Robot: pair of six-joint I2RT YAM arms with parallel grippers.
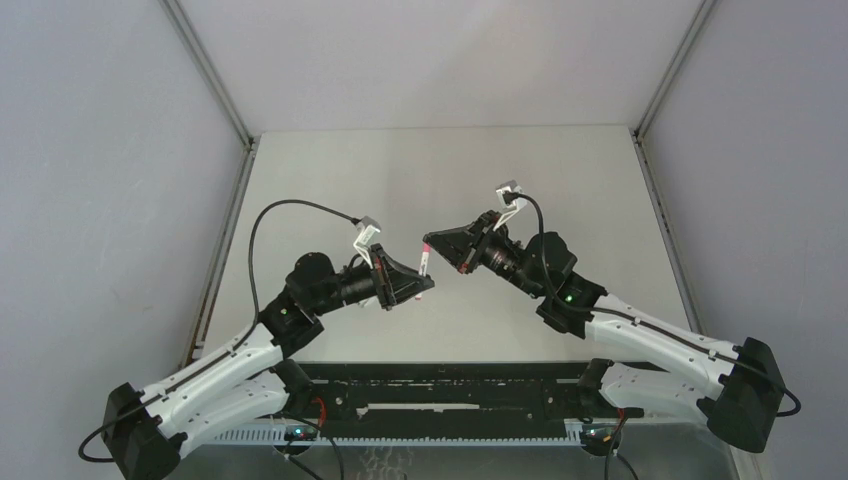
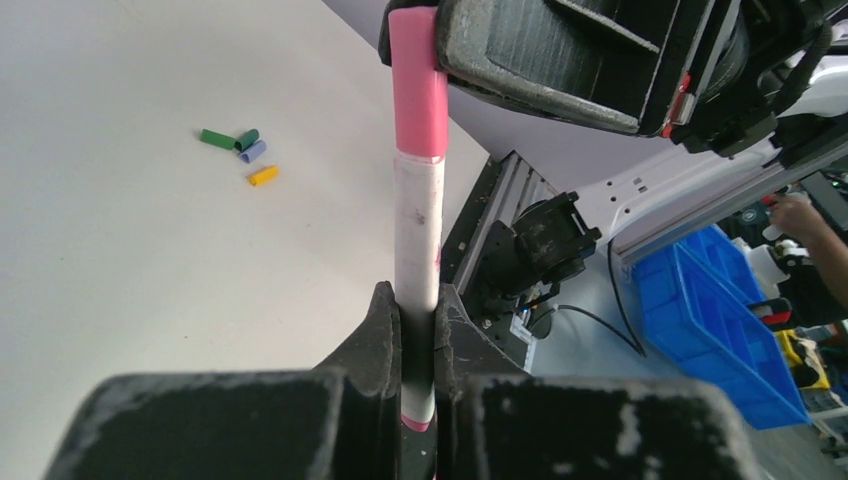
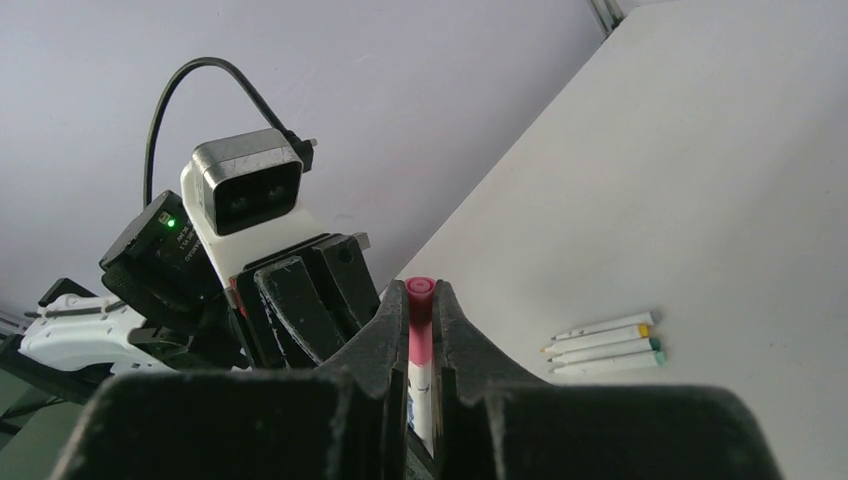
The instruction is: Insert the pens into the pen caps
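White table [image 1: 440,180] | left jaws pinch pen [image 2: 417,230] | right jaws apparently pinch pink cap [image 2: 418,90]

From the right wrist, the right gripper [image 3: 418,290] buried some of the pink pen [image 3: 424,400], so we only caught the pink cap and part of the white barrel [image 3: 420,300]. From the left wrist, the pen's bottom showed between the left gripper [image 2: 416,295] fingers inside the frame edge. The loose pens [image 3: 605,342] were clear enough for us to count.

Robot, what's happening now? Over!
Left claw shut on pen. Right claw shut on pink cap, cap over pen's end. Nothing in the way.
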